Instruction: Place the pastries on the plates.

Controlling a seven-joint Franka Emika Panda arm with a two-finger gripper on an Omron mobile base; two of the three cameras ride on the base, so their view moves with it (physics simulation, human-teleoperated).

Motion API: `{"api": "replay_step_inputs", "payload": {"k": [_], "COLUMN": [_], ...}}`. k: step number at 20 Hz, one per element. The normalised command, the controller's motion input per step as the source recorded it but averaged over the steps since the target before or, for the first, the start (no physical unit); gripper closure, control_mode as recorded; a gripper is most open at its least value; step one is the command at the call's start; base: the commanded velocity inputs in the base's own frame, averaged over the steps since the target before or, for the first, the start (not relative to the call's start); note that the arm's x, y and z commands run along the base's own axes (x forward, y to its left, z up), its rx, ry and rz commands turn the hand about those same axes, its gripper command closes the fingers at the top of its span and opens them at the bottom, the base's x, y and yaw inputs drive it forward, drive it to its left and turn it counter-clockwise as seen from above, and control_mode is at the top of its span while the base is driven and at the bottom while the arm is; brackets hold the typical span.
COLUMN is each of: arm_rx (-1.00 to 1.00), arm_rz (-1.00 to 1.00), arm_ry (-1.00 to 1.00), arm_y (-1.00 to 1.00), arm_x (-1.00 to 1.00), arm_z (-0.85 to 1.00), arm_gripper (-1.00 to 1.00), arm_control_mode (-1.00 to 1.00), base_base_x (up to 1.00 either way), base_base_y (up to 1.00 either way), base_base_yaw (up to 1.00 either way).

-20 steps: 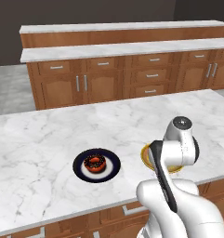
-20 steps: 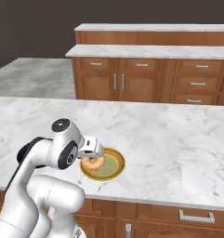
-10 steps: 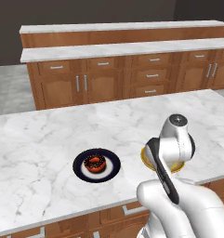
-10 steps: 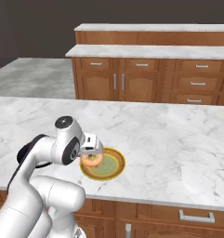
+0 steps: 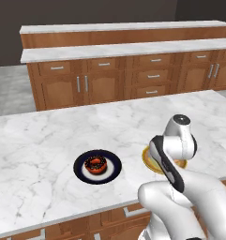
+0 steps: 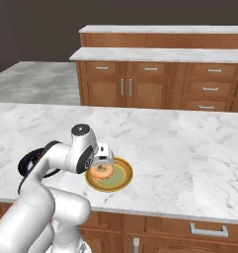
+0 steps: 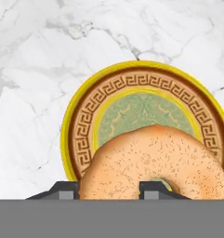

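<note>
A pale orange-tan doughnut [image 7: 155, 158] hangs just over the golden-yellow plate [image 7: 67, 135], toward its near side. My gripper [image 7: 108, 188] is shut on the doughnut's ring, one fingertip [image 7: 150, 187] at its hole and the other outside it. From the right base view, the gripper [image 6: 101, 167] holds this doughnut [image 6: 101, 171] above the yellow plate [image 6: 123, 180]. The reddish-orange doughnut [image 5: 95, 164] with dark icing lies in the centre of the navy plate [image 5: 113, 161]. My arm hides most of the yellow plate [image 5: 146, 157] in the left base view.
Both plates sit on a marble island counter [image 5: 39, 140], near its front edge. The navy plate [image 6: 27, 163] peeks out behind my arm to the left of the yellow one. Wooden cabinets [image 5: 109, 84] with a counter stand across the aisle.
The hand has shifted only slightly while holding the pale doughnut over the yellow plate. The reddish-orange doughnut and both plates have stayed put.
</note>
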Motion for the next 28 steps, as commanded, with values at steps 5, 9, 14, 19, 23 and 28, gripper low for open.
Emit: {"api": "replay_step_inputs", "payload": {"k": [5,9,14,19,23,28], "arm_rx": [0.00,0.00,0.00,0.00,0.00,0.00], "arm_rz": [0.06,0.07,0.07,0.06,0.06,0.04], "arm_ry": [0.00,-0.01,-0.02,-0.05,-0.08,-0.07], "arm_y": [0.00,0.00,0.00,0.00,0.03,0.20], "arm_x": [0.00,0.00,0.00,0.06,0.10,0.16], "arm_z": [-0.48,-0.41,-0.44,-0.48,-0.53,-0.52], "arm_gripper": [1.00,1.00,1.00,1.00,1.00,1.00], "arm_control_mode": [-1.00,-1.00,-1.00,-1.00,-1.00,-1.00], "base_base_x": [0.00,0.00,0.00,0.00,0.00,0.00], "base_base_y": [0.00,0.00,0.00,0.00,0.00,0.00], "base_base_yaw": [0.00,0.00,0.00,0.00,0.00,0.00]}}
